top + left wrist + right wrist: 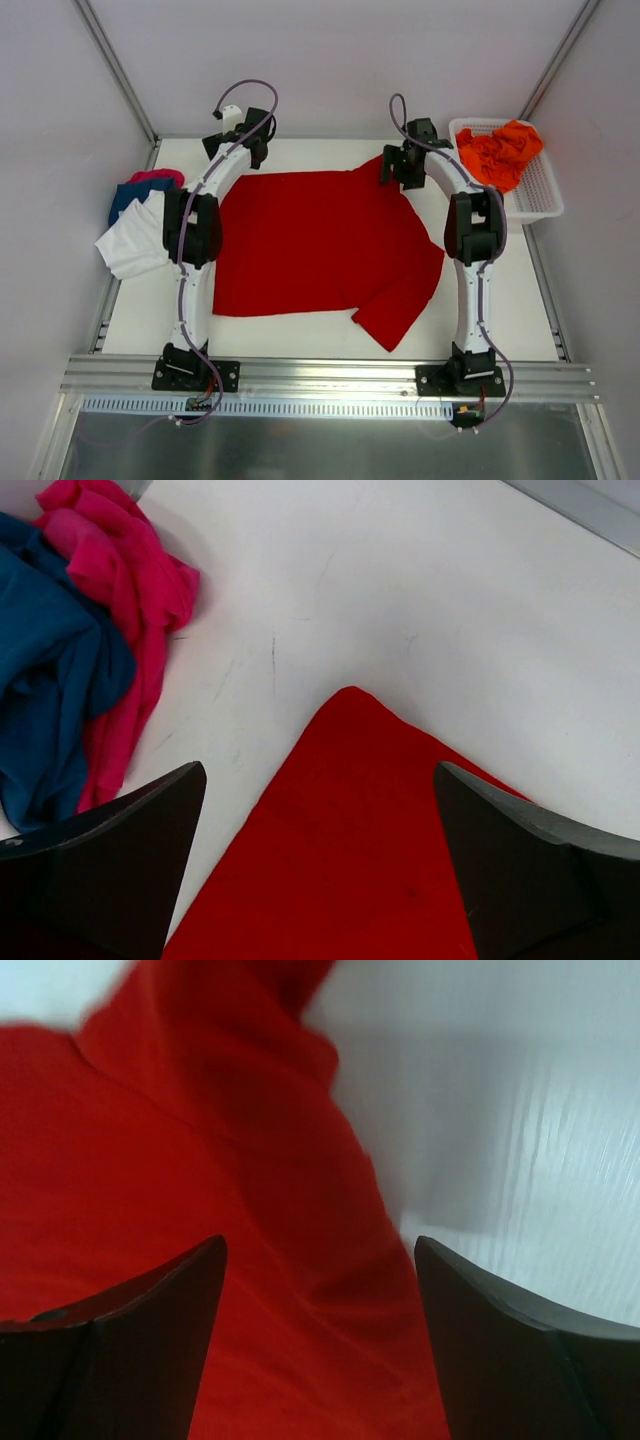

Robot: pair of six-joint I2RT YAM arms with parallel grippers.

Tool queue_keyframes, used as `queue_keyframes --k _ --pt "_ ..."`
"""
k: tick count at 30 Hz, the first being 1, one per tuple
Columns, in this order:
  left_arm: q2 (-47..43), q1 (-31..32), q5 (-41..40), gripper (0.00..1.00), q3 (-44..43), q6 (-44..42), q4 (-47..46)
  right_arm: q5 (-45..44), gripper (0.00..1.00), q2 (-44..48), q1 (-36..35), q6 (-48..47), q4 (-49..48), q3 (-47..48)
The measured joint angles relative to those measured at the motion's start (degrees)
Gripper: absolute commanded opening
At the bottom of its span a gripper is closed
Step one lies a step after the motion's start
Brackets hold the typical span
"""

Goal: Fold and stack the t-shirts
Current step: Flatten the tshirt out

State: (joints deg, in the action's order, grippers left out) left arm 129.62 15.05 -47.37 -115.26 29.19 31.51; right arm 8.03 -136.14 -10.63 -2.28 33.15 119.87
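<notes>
Tabletop [300, 335]: white, carries all cloth and the basket.

Red tee [310, 245]: lies spread across the middle of the tabletop, mostly flat; shows one sleeve angled out toward the near right corner, and a raised fold at the far right edge.

Basket [541, 196]: white mesh, sits at the far right corner, well apart from the red tee.

Orange tees [500, 152]: lie crumpled inside the basket, heaped to its rim.

White tee [135, 245]: lies bunched at the left edge, partly hidden by the left arm.

Blue tee [128, 192]: lies crumpled just beyond the white tee, touching it.

Pink tee [158, 177]: lies crumpled against the far side of the blue tee.

Left fingers [110, 870]: spread wide, grip nothing; frame the far left corner of the red tee, with the blue and pink tees to one side.

Right fingers [510, 1360]: spread wide, grip nothing; straddle the raised red fold where cloth meets bare tabletop; contact with cloth impossible to tell in the blurred view.
</notes>
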Motion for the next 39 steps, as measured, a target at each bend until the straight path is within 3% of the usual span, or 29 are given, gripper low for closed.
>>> queue_keyframes --k 3,6,9,12,13,14,16,17,22,25,39 --pt "-2.5 -0.3 0.7 0.91 2.4 0.0 -0.6 0.3 0.79 6.2 0.0 0.1 -0.8 -10.1" --pt "-10.6 1.7 1.0 0.81 12.2 1.6 -0.9 0.0 0.78 16.7 -0.8 0.1 -2.0 -18.4" --pt "-19.3 7.5 0.3 0.75 21.0 3.4 -0.3 -3.0 0.79 30.4 -3.3 -0.7 -4.7 -27.7" --pt "-25.0 15.0 0.6 0.60 26.7 4.7 -0.9 -5.5 0.75 42.8 -7.3 -1.2 -5.9 -34.8" --pt "-26.5 17.6 1.0 0.55 28.8 5.3 -1.2 -6.3 0.70 45.7 -8.5 -1.2 -5.9 -36.6" --pt "-27.5 19.8 1.5 0.34 31.0 6.3 -1.4 -7.0 0.47 48.1 -9.4 -1.2 -6.2 -38.6" --pt "-29.0 22.1 2.5 0.08 35.6 8.7 -1.6 -8.9 0.02 51.6 -10.0 -1.0 -6.8 -43.8" --pt "-29.3 22.5 3.1 0.00 37.8 9.6 -1.2 -9.8 0.01 52.6 -10.0 -0.7 -6.6 -46.7" --pt "-29.5 21.6 6.0 0.00 47.3 14.6 -0.3 -12.4 0.00 52.9 -10.3 1.5 -5.1 -60.2" --pt "-29.5 21.3 7.3 0.00 49.9 16.8 0.5 -12.6 0.01 52.9 -11.3 2.3 -4.6 -63.5" --pt "-28.6 22.6 13.0 0.00 52.5 20.9 1.2 -13.9 0.01 45.3 -16.8 6.6 -3.6 -65.3"
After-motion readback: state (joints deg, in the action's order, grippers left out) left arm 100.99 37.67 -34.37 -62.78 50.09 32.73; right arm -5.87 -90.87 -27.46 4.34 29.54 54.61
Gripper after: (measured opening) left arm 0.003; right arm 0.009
